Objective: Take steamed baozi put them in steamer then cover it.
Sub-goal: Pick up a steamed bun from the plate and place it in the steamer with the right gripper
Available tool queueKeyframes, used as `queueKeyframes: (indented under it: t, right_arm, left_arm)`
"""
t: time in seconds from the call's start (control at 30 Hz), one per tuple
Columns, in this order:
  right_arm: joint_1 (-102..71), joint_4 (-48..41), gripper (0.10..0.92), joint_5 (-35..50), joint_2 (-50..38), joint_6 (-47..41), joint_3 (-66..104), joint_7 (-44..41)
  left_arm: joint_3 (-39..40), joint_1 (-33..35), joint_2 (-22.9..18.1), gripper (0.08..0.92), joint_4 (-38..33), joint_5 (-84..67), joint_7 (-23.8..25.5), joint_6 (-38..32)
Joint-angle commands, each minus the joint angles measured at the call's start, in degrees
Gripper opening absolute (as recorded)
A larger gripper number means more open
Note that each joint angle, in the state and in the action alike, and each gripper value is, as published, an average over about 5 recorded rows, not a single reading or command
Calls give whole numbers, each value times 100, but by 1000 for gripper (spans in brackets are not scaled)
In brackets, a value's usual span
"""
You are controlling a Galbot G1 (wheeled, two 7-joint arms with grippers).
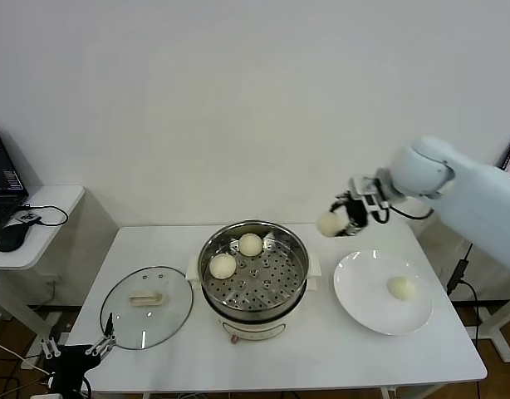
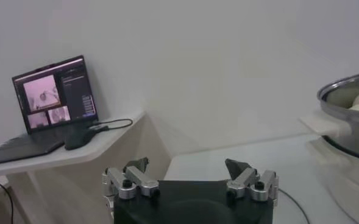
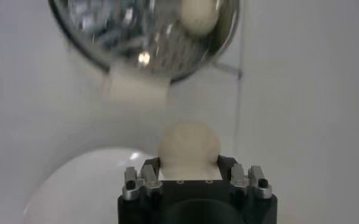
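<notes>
The steamer (image 1: 253, 303) stands mid-table with two baozi (image 1: 223, 266) (image 1: 251, 244) on its perforated tray. My right gripper (image 1: 340, 219) is shut on a third baozi (image 1: 329, 224), held in the air above the table between the steamer and the white plate (image 1: 363, 307). In the right wrist view the held baozi (image 3: 188, 143) sits between the jaws, with the steamer (image 3: 100, 33) beyond. A fourth baozi (image 1: 401, 288) lies on the plate. The glass cover (image 1: 126, 320) lies flat left of the steamer. My left gripper (image 1: 76, 351) is open and idle at the table's front-left corner.
A side desk (image 1: 35, 237) with a laptop (image 2: 54, 94) and a mouse (image 1: 11, 236) stands left of the table. A white wall runs behind. The steamer's rim (image 2: 344, 91) shows at the edge of the left wrist view.
</notes>
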Motion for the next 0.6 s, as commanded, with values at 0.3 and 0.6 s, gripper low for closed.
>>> queueKeyframes:
  t: [0.3,0.6]
  right_arm:
    - [405,126,611,66,1493,1093,-1626,274]
    - [217,-101,611,-581,2059,1754,-1872,354]
  left_arm:
    - [-86,-27,-69,823,40,-17,-7,-4]
    - [-68,-74,-164,823,78,-19,-8,-10]
